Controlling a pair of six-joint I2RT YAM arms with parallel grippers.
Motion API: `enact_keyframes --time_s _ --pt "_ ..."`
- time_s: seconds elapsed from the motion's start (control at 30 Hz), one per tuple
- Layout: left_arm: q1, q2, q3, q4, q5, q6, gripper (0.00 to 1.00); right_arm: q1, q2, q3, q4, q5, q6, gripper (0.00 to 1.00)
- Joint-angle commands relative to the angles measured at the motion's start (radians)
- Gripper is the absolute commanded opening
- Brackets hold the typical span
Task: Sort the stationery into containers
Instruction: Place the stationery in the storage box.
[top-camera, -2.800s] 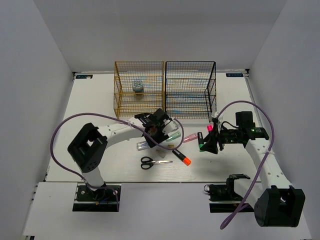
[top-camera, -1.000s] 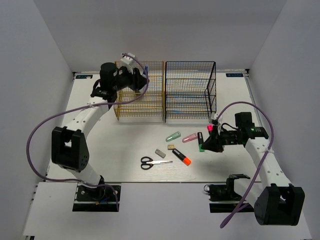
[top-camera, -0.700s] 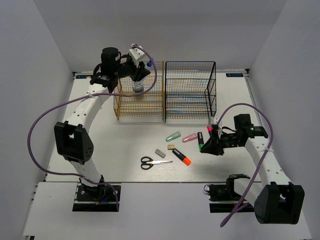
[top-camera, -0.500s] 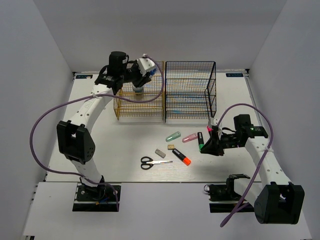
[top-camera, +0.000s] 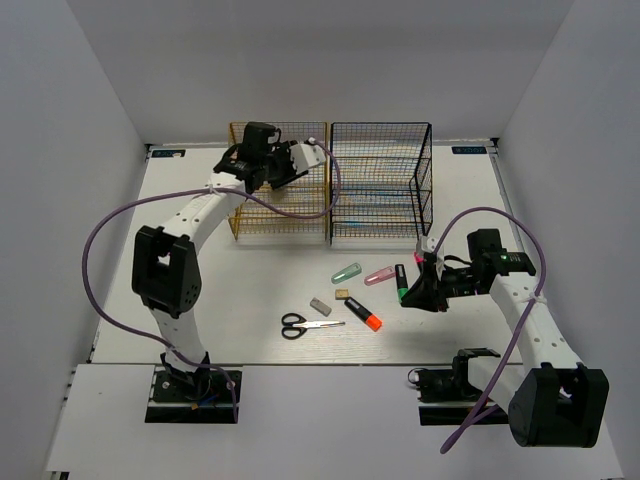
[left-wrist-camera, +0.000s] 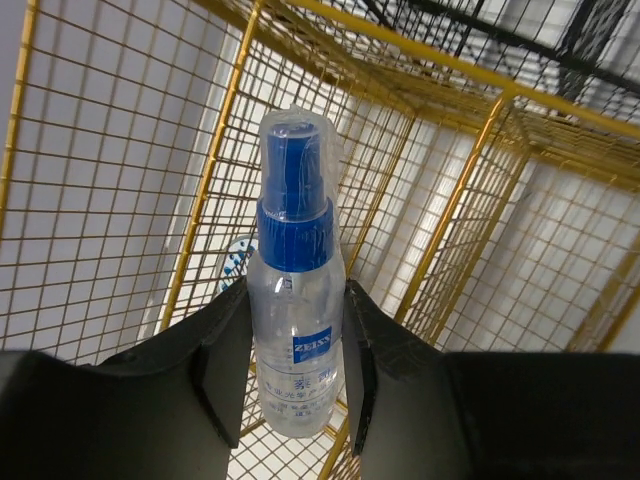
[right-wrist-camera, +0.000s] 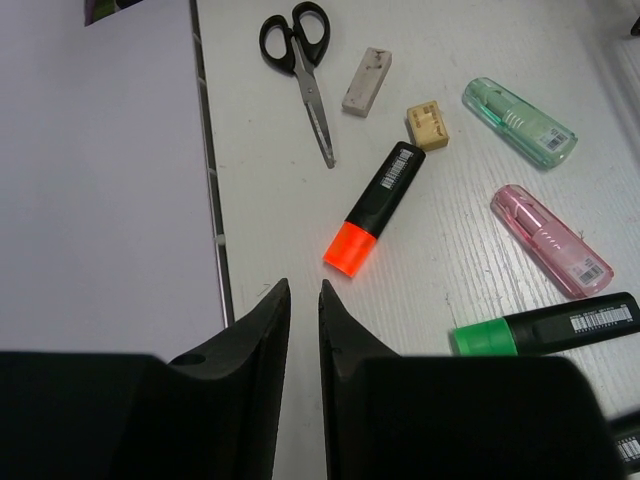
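Overhead view: the left arm reaches to the far end of the table (top-camera: 200, 300), and the left gripper (top-camera: 290, 160) sits at the top of the gold-yellow rack (top-camera: 280, 215), which stands touching the black rack (top-camera: 380, 190) on its right. What the left gripper holds is not legible from here. The right gripper (top-camera: 420, 290) hovers low over the table, just right of the loose stationery in front of the racks. That stationery comprises the scissors (top-camera: 305, 324), grey eraser (top-camera: 319, 305), tan eraser (top-camera: 342, 294), orange highlighter (top-camera: 363, 315), pastel green highlighter (top-camera: 346, 271), pastel pink highlighter (top-camera: 380, 275) and black-bodied green highlighter (top-camera: 400, 282). Left wrist view: the left gripper (left-wrist-camera: 295, 300) is pinching the clear blue-capped tube (left-wrist-camera: 295, 260) by its body, with a finger (left-wrist-camera: 225, 350) pressed on each side and the cap pointing away from the wrist. Gold mesh (left-wrist-camera: 440, 230) fills the background, and a sliver of a round blue-dotted tub (left-wrist-camera: 236, 265) shows beside the tube. Whether the tube is inside the top tier or above it cannot be told. Right wrist view: the right gripper (right-wrist-camera: 305, 290) has its jaws a narrow slit apart, with nothing between them. Beyond the fingertips lie the orange highlighter (right-wrist-camera: 375, 207), scissors (right-wrist-camera: 300, 60), grey eraser (right-wrist-camera: 366, 80), tan eraser (right-wrist-camera: 428, 122), pastel green highlighter (right-wrist-camera: 518, 120), pastel pink highlighter (right-wrist-camera: 550, 240) and black-bodied green highlighter (right-wrist-camera: 545, 328), with the orange highlighter's end touching the tan eraser.
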Motion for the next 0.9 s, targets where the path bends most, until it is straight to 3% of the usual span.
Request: enact_keyframes --time_s 0.0,0.07,0.1,0.17,0.27,0.3,0.33,0.43,0.5,0.53,0.6,0.63,0.67,0.8,0.83,0.87 --pt "-0.019 -0.008 -0.001 0.072 -0.091 0.059 0.00 -0.004 0.000 0.027 -0.023 -0.025 -0.022 0.22" --pt "-0.027 -0.004 -0.007 0.088 -0.126 0.068 0.00 -0.004 0.001 0.024 -0.021 -0.025 -0.022 0.22" --pt "-0.033 -0.002 -0.009 0.096 -0.146 0.074 0.05 -0.001 0.003 0.026 -0.026 -0.025 -0.022 0.23" --pt "-0.039 -0.013 -0.033 0.122 -0.175 0.080 0.31 -0.006 0.001 0.024 -0.026 -0.025 -0.022 0.26" --pt "-0.049 -0.029 -0.056 0.159 -0.203 0.077 0.46 -0.007 -0.007 0.026 -0.029 -0.025 -0.025 0.29" --pt "-0.052 -0.031 -0.058 0.170 -0.212 0.075 0.58 -0.004 -0.007 0.027 -0.030 -0.026 -0.026 0.29" --pt "-0.053 -0.040 -0.058 0.176 -0.241 0.066 0.64 -0.004 -0.010 0.027 -0.030 -0.026 -0.026 0.29" --pt "-0.055 -0.059 -0.063 0.176 -0.245 0.053 0.65 -0.004 -0.010 0.029 -0.033 -0.029 -0.026 0.29" --pt "-0.056 -0.068 -0.061 0.179 -0.251 0.037 0.63 -0.004 -0.010 0.027 -0.036 -0.028 -0.025 0.29" --pt "-0.064 -0.082 -0.060 0.180 -0.261 0.022 0.57 -0.004 -0.010 0.027 -0.038 -0.028 -0.025 0.29" --pt "-0.072 -0.106 -0.060 0.179 -0.271 -0.016 0.32 -0.003 -0.004 0.033 -0.038 -0.026 -0.013 0.22" --pt "-0.079 -0.118 -0.060 0.188 -0.293 -0.038 0.17 -0.003 -0.004 0.044 -0.030 -0.016 0.016 0.00" --pt "-0.114 -0.156 -0.060 0.191 -0.313 -0.055 0.00 -0.004 0.002 0.044 -0.013 -0.006 0.076 0.00" --pt "-0.255 -0.276 -0.104 0.130 -0.436 -0.301 0.00 -0.004 0.044 0.053 0.109 0.050 0.343 0.00" --pt "-0.278 -0.295 -0.104 0.086 -0.455 -0.349 0.03 -0.001 0.055 0.071 0.123 0.053 0.369 0.09" --pt "-0.298 -0.330 -0.103 0.028 -0.485 -0.463 0.20 -0.004 0.087 0.085 0.062 0.028 0.325 0.89"
